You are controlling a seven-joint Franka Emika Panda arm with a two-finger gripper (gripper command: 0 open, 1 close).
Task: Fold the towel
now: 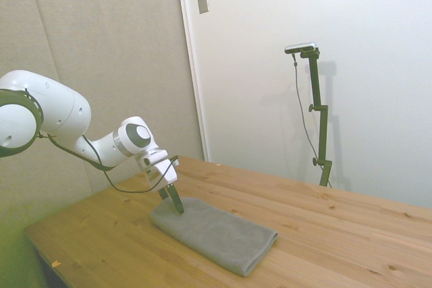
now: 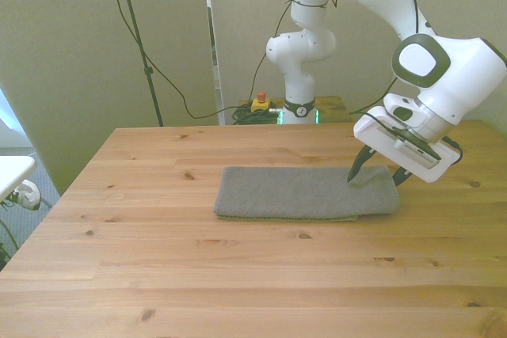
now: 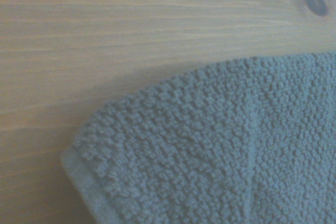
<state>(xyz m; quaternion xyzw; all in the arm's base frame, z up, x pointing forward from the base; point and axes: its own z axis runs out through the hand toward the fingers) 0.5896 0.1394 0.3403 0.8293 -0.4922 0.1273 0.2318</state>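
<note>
The grey towel (image 2: 301,193) lies flat and oblong across the middle of the wooden table (image 2: 238,275). My gripper (image 2: 376,178) is tilted down at the towel's end on the front view's right. Its dark fingers stand apart, open, one on each side of the far corner, their tips down at the cloth. From the side, the gripper (image 1: 172,202) is at the towel's (image 1: 212,231) end nearest the arm. Close up, the wrist camera shows a rounded corner of the towel (image 3: 220,150) on bare wood.
A yellow box with a red button (image 2: 260,103) and cables lie beyond the table's far edge by the robot base. A white object (image 2: 14,173) sits off the table on the front view's left.
</note>
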